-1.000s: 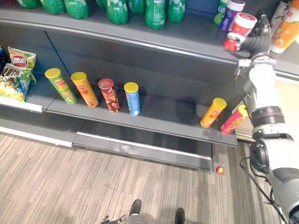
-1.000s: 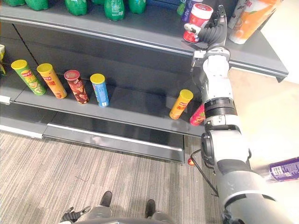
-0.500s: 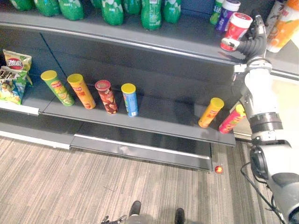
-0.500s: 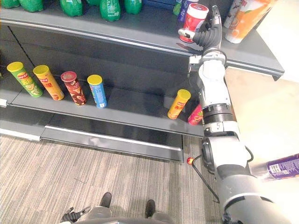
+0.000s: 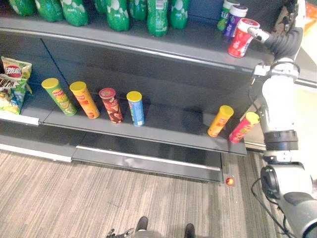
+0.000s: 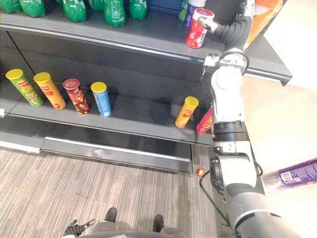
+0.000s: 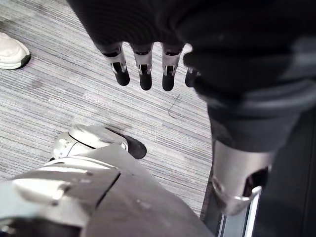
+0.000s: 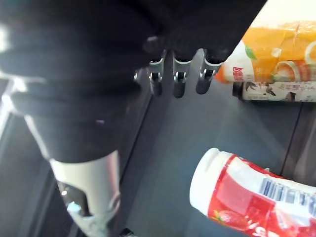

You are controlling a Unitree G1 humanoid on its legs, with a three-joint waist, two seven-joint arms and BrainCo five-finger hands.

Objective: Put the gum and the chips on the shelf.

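The gum, a red tub with a white lid [image 5: 240, 38], stands on the top shelf [image 5: 188, 45] near its right end. My right hand [image 5: 286, 42] is raised just to the right of it, fingers [image 8: 180, 79] straight and open; its thumb reaches toward the tub's lid. In the right wrist view the tub [image 8: 247, 195] lies apart from the fingers. Chips cans stand on the middle shelf: green [image 5: 58, 96], orange [image 5: 84, 99], dark red [image 5: 111, 104] and blue [image 5: 135, 107] to the left, yellow [image 5: 220, 120] and pink [image 5: 242, 127] to the right. My left hand [image 7: 143, 64] hangs open over the floor.
Green bottles [image 5: 157, 12] line the top shelf, with two small bottles [image 5: 233, 12] behind the gum and orange juice bottles [image 8: 276, 61] to its right. Chip bags [image 5: 12, 82] sit at the far left. A small red ball [image 5: 229, 181] lies on the floor. A person's white shoe [image 7: 10, 47] is nearby.
My right hand has risen and drawn back to the right, clear of the gum tub, which now stands alone on the top shelf. The camera has shifted slightly.
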